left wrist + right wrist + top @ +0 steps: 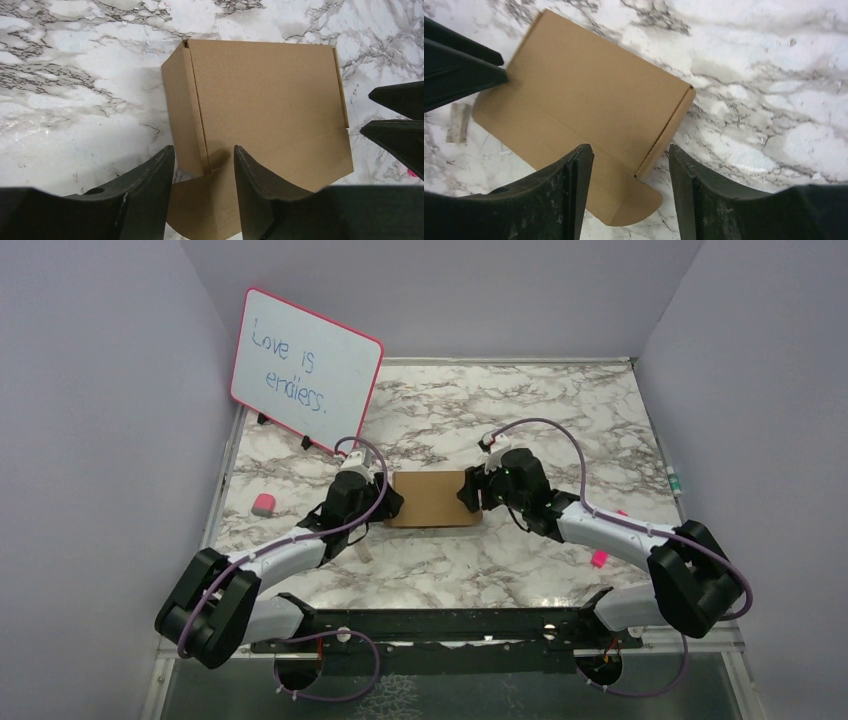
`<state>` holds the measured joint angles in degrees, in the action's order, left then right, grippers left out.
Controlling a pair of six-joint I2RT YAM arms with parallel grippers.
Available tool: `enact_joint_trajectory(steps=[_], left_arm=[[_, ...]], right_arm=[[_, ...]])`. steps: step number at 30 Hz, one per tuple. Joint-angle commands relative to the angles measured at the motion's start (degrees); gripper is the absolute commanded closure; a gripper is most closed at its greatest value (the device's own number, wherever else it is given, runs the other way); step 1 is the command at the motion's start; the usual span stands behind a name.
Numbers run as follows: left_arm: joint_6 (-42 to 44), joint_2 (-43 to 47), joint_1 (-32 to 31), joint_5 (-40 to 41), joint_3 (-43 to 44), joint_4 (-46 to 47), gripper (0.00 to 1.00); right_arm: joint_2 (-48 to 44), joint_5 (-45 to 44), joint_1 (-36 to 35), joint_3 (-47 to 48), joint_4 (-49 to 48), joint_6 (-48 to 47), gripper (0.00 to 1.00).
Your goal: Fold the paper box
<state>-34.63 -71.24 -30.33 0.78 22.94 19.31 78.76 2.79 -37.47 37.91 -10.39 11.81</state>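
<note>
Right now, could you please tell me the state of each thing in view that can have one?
paper box: lid down, one rounded flap sticking out flat, not tucked in.
left hand: open, straddling a box corner.
right hand: open, straddling a corner at the box's other end.
whiteboard: standing propped, written on.

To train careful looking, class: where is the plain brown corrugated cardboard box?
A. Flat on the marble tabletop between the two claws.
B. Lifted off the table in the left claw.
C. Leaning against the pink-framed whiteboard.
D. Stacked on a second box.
A: the plain brown corrugated cardboard box lies flat on the marble tabletop, with the left claw at one end and the right claw at the other.
</note>
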Motion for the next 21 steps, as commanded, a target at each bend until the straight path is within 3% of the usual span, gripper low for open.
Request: enact_joint_trajectory(steps=[1, 9, 14, 21], left_arm=[[1.92, 5.86, 1.31, 2.19, 6.39, -8.99, 0.43], [4.46, 18.43, 4.23, 2.37, 13.81, -23.09, 0.24], [11.38, 21.12, 4.83, 4.06, 22.86, -35.03, 0.16], [21.27, 28.16, 5.01, 12.38, 23.87, -34.63, 0.15]], right_arm=[[-2.98, 4.81, -1.07, 3.44, 3.6, -6.98, 0.36], [-2.75, 4.22, -9.7, 5.55, 5.82, -20.61, 0.29], [-1.26, -4.31, -16.86, 7.36, 7.29, -26.21, 0.28], [4.88, -17.84, -26.23, 11.23, 8.76, -33.84, 0.28]])
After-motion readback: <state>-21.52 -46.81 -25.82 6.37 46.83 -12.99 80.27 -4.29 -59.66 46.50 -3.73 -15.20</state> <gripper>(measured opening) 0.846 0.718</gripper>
